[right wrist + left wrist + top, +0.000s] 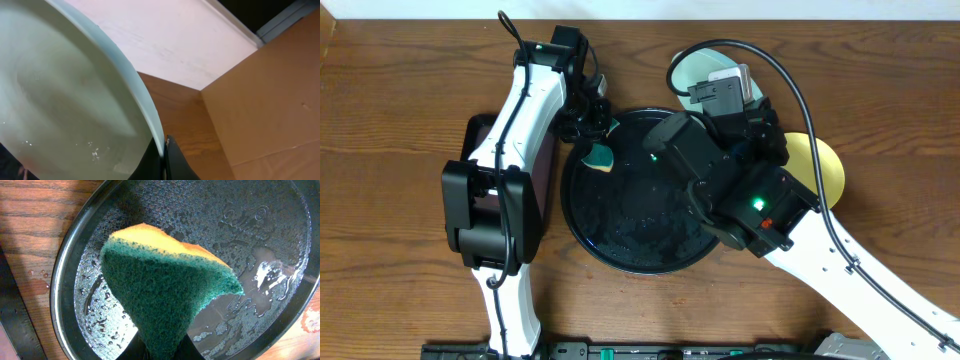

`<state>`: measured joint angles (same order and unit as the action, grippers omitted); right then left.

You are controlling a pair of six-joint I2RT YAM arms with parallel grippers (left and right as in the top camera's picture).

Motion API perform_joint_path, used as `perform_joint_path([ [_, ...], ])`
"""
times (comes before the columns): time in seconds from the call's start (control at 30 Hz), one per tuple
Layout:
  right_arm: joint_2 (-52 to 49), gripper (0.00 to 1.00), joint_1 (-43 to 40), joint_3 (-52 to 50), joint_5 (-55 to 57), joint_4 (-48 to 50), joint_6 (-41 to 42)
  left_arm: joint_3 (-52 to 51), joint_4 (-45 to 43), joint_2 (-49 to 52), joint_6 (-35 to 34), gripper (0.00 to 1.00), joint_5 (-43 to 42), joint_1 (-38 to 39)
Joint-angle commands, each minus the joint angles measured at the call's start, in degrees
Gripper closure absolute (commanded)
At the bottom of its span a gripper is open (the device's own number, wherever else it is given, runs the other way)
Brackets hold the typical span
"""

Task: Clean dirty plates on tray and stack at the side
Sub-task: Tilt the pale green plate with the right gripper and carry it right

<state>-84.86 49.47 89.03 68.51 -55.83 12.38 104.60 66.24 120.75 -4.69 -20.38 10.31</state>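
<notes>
A pale turquoise plate (695, 70) is being gripped by its rim in the right hand (730, 90), just beyond the far rim of the black tray (630, 215). A green-and-yellow sponge (600, 157) is being clamped in the left hand (592, 120) over the tray's wet left side, with the plate held up to that hand's right, beyond the tray. A yellow plate (825, 165) is sitting on the bench (400, 80) beside the tray's right edge, where stacking room is judged open.
</notes>
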Motion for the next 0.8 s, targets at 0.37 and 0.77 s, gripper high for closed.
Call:
perform_joint_path([
  [0.37, 1.3, 0.99, 0.4, 0.2, 4.1, -0.2, 5.3, -0.2, 0.3, 0.2, -0.6, 0.92, 0.5, 0.2],
  [0.77, 1.3, 0.99, -8.7, -0.9, -24.4, -2.2, 7.3, -0.2, 0.1, 0.2, -0.6, 0.93, 0.5, 0.2],
])
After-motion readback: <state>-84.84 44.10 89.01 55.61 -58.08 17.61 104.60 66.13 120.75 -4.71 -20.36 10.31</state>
